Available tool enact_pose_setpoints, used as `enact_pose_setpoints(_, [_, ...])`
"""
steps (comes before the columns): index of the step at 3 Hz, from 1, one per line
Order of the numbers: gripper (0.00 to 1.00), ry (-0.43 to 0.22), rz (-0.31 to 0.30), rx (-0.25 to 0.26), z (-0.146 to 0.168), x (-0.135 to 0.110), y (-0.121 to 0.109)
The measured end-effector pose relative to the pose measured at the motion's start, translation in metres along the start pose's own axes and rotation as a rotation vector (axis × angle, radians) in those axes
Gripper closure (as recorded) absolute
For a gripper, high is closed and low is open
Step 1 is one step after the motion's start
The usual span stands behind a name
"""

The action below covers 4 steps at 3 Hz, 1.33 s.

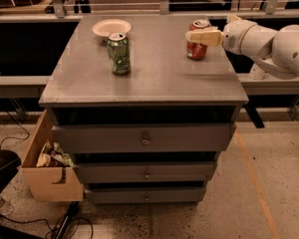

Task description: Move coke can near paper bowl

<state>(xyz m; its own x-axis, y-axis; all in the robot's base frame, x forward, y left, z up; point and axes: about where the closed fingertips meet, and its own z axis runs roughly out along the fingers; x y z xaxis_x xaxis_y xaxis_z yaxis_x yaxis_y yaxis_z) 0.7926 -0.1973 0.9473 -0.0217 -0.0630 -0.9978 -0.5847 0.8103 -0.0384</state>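
Observation:
The coke can [196,51], red with a silver top, stands upright on the grey cabinet top [154,78] at its far right. My gripper [198,33] reaches in from the right at the can's upper part and covers some of it. The white arm [269,41] stretches off to the right. The paper bowl [111,27], shallow and white, sits at the far left of the top, well apart from the coke can.
A green can [119,53] stands upright just in front of the paper bowl. The cabinet has three drawers [145,138] below. A cardboard box [50,166] with wrappers sits on the floor at the left. Rails and tables run behind.

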Motion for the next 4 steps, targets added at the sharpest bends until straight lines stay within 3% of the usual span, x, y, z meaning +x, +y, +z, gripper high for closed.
enact_pose_setpoints(1, [0.02, 0.013, 0.006, -0.016, 0.015, 0.018, 0.0])
enact_pose_setpoints(4, [0.71, 0.025, 0.003, -0.029, 0.031, 0.037, 0.008])
